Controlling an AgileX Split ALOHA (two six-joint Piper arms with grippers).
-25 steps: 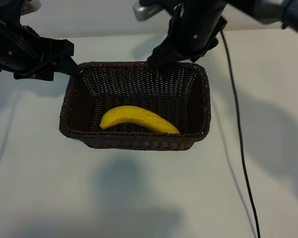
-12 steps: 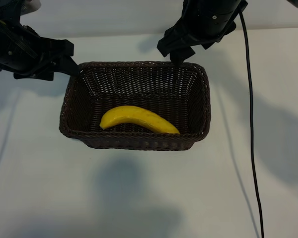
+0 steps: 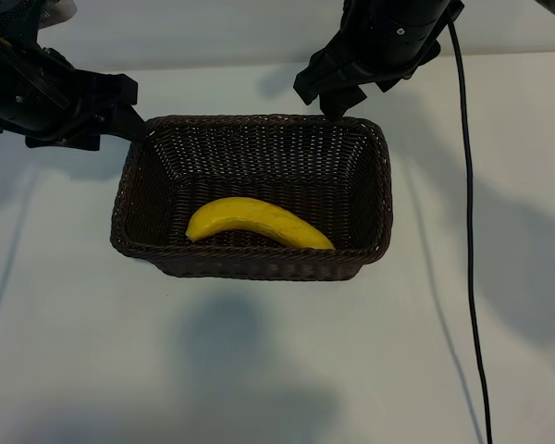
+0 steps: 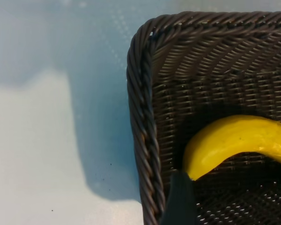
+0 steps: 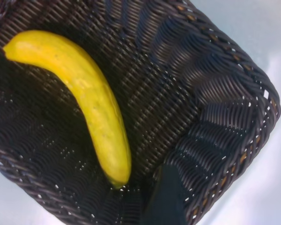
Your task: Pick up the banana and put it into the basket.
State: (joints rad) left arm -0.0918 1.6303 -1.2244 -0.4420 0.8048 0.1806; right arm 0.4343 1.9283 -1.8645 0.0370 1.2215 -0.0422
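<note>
Lying on the floor of the basket (image 3: 250,139), the banana (image 3: 257,222) rested near the front wall, its curve arching toward the far side and its ends pointing left and right. No gripper touched it. The basket sat on a white table (image 3: 259,370), its long sides running left to right, with a braided rim all round.

The right gripper (image 3: 331,100) hung above and just beyond the basket's far rim, toward the right corner, pointing steeply down. Its jaws held nothing; how wide they stood could not be made out from the exterior view, and the right wrist view showed only one dark fingertip (image 5: 166,197) over the rim at a corner. That same view looked down on the banana (image 5: 79,98) lying along the woven floor, well apart from the fingertip.

The left gripper (image 3: 134,120) sat at the basket's far left corner, close to the rim, its jaws spread and empty. In the left wrist view one dark fingertip (image 4: 180,199) showed just inside the basket (image 4: 140,117), near the banana's (image 4: 234,140) end, though contact could not be judged.

A black cable (image 3: 469,231) trailed down the table to the right of the basket.
</note>
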